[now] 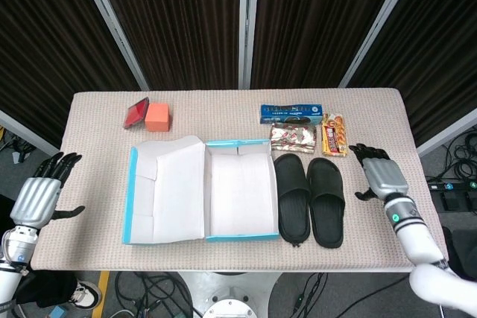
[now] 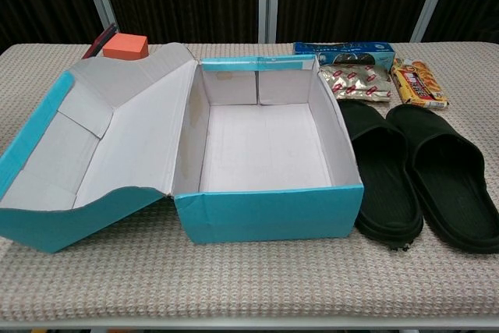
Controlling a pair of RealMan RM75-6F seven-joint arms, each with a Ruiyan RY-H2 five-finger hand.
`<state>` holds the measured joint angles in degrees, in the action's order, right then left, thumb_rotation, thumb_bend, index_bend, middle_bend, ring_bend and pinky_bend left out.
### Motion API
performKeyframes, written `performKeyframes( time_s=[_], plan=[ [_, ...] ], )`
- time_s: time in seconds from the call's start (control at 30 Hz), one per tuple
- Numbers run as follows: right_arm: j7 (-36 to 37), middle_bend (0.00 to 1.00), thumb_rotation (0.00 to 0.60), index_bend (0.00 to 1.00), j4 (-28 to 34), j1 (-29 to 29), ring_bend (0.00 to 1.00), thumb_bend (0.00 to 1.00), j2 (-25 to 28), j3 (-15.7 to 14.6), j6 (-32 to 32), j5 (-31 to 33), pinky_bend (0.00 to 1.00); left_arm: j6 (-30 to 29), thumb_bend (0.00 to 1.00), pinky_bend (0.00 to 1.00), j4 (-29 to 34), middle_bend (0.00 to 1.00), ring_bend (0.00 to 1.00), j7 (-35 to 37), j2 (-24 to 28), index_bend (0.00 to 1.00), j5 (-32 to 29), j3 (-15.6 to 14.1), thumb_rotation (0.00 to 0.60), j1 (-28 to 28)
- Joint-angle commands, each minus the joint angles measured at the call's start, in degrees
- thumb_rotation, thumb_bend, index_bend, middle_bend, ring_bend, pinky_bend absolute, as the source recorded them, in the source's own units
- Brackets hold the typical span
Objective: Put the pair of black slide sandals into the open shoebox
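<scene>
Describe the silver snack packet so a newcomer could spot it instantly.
Find the open teal shoebox mid-table and the black sandals on its right. The silver packet lies just beyond the sandals' far ends. Unlike the blue box behind it and the orange-yellow pack beside it, it is shiny foil with red print.
</scene>
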<state>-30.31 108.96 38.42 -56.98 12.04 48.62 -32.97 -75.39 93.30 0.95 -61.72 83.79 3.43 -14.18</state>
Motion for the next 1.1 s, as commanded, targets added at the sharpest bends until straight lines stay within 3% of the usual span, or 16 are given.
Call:
performKeyframes(
  time_s=[0.03, 0.2, 0.37, 0.73, 1.1],
  plan=[
    [-8.6, 0.02, 0.6, 0.0, -6.0, 11.6, 0.0, 0.09, -6.0, -2.4, -4.5, 11.5, 0.0, -0.6, 0.0, 0.12, 0.3, 0.08, 0.0, 0.1, 0.2, 0.08, 0.4, -0.2, 0.6, 0.3],
    [-11.6, 0.03, 0.6, 0.0, -10.1, 18.6, 0.0, 0.09, -11.5, -4.9, -5.2, 20.0, 0.0, -1.2, 0.0, 0.12, 1.4, 0.08, 0.0, -0.4, 0.8, 0.08, 1.1, -0.3, 0.6, 0.4],
    [-12.0, 0.03, 0.6, 0.0, -12.3, 22.6, 0.0, 0.09, -14.4, -6.6, -6.3, 24.4, 0.0, -1.2, 0.0, 0.12, 2.2, 0.08, 0.0, -0.5, 1.3, 0.08, 1.6, -0.4, 0.6, 0.2],
    [-9.6, 0.03, 0.6, 0.0, -13.8, 27.1, 0.0, 0.09, -17.9, -8.6, -6.6, 28.5, 0.0, -0.5, 0.0, 0.12, 2.5, 0.08, 0.0, 4.5, 2.7, 0.08, 3.2, -1.5, 0.6, 0.3],
    [-6.9, 0.05, 0.6, 0.0, -16.1, 29.1, 0.0, 0.09, -20.3, -9.6, -7.3, 28.1, 0.0, -0.6, 0.0, 0.12, 2.7, 0.08, 0.0, 7.6, 3.3, 0.08, 3.3, -1.7, 0.6, 0.5]
  ],
)
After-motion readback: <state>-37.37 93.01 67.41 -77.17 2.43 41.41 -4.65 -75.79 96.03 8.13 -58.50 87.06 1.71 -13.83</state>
